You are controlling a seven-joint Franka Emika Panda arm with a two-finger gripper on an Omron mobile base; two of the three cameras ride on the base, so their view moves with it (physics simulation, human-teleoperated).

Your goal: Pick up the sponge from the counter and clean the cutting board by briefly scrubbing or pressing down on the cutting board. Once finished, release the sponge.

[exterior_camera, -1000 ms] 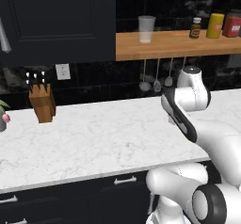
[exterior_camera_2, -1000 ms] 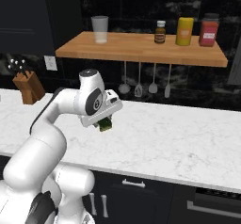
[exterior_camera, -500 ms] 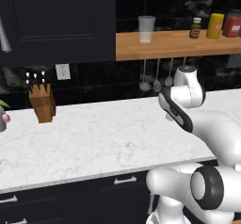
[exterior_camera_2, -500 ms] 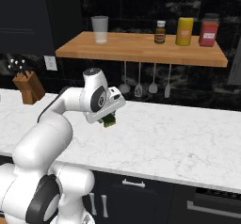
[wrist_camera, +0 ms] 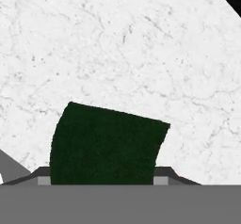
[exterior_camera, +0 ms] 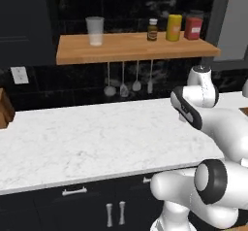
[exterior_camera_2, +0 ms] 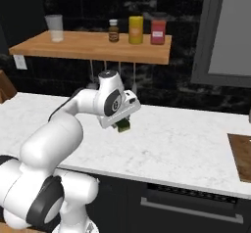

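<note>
My gripper (exterior_camera_2: 122,125) is shut on the sponge (exterior_camera_2: 123,124), holding it a little above the counter (exterior_camera_2: 171,144), about mid-counter in the right base view. From the hand camera the sponge (wrist_camera: 106,145) is a dark green block filling the lower middle and sitting between the fingertips, with bare white marble (wrist_camera: 141,53) beneath it. The cutting board (exterior_camera_2: 240,156), brown wood, lies flat on the counter at the far right edge of the right base view, well to the right of the gripper. In the left base view the arm's elbow and wrist (exterior_camera: 193,104) hide the hand.
A wooden wall shelf (exterior_camera_2: 93,46) above the counter carries a glass (exterior_camera_2: 55,28) and three jars (exterior_camera_2: 136,30). Utensils (exterior_camera: 128,82) hang under it against the dark backsplash. The knife block (exterior_camera: 4,109) peeks in at the far left. Dark cabinets run below the counter.
The whole picture has shifted left, so the base has driven right. The knife block has slid to the left edge and the cutting board has come into view. The sponge stays gripped.
</note>
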